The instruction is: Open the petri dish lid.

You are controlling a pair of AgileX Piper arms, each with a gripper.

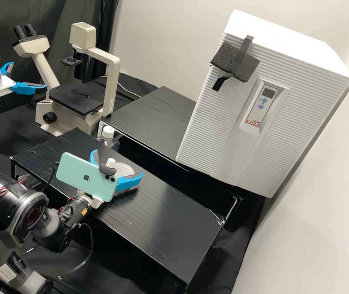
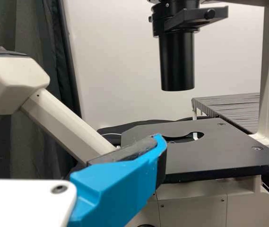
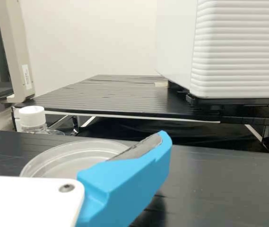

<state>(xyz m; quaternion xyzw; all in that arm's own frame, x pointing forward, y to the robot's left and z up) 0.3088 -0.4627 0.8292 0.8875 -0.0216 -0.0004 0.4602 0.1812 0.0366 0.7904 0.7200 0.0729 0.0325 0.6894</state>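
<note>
While the petri dish sits close to the far edge of the black tabletop, nearer its far left corner than its far right, you want to mind any sideways push. Your right gripper has its 2 blue fingers open and spread around the dish; whether either pad touches the rim, you can't tell. Nor can you tell whether the lid is fully seated.

If the 2 fingers close off centre, 1 of them will likely meet the rim first and slide the dish over that far edge, towards the clear bottle. Height is probably your bigger worry. Close too low and you may clamp lid and base together, so the whole dish rises as 1 piece. Close too high and the pads could ride off the shallow rim, tipping the lid or dropping it back crooked. Squeeze too hard and thin plastic may flex or spring away.

Your left gripper is well apart, by the microscope, its 2 fingers open and holding nothing. With no gripper steadying the base, a lid that sticks could drag it along, so you'd do well to lift slowly and straight.
</note>
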